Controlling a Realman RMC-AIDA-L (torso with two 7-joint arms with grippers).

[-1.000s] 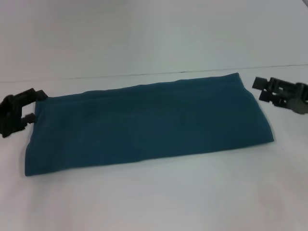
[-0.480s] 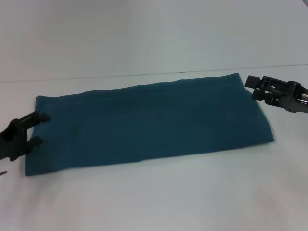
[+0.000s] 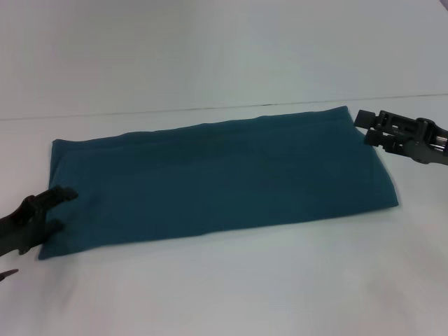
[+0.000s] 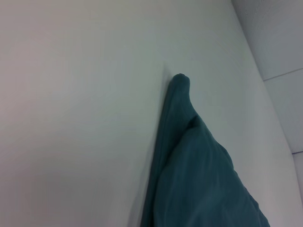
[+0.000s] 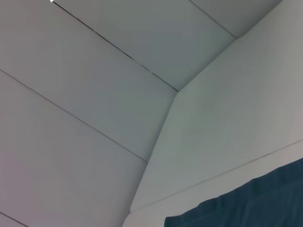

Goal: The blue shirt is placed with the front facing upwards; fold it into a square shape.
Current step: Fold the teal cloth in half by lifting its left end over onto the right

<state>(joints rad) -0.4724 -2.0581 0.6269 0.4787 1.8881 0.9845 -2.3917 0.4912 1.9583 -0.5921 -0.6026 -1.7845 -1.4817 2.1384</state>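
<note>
The blue shirt [image 3: 224, 178] lies flat on the white table [image 3: 231, 294], folded into a long band of plain teal cloth; no print or collar shows. My left gripper [image 3: 57, 208] is open at the shirt's left end near its near corner, with one finger over the cloth. My right gripper [image 3: 366, 127] is open just beside the shirt's far right corner. The left wrist view shows a folded corner of the shirt [image 4: 199, 179]. The right wrist view shows a shirt edge [image 5: 255, 203].
A pale wall [image 3: 210, 49] rises behind the table's far edge, close behind the shirt. White tabletop lies in front of the shirt and to both sides.
My left gripper has moved down at the shirt's left end. My right gripper has moved slightly in toward the far right corner.
</note>
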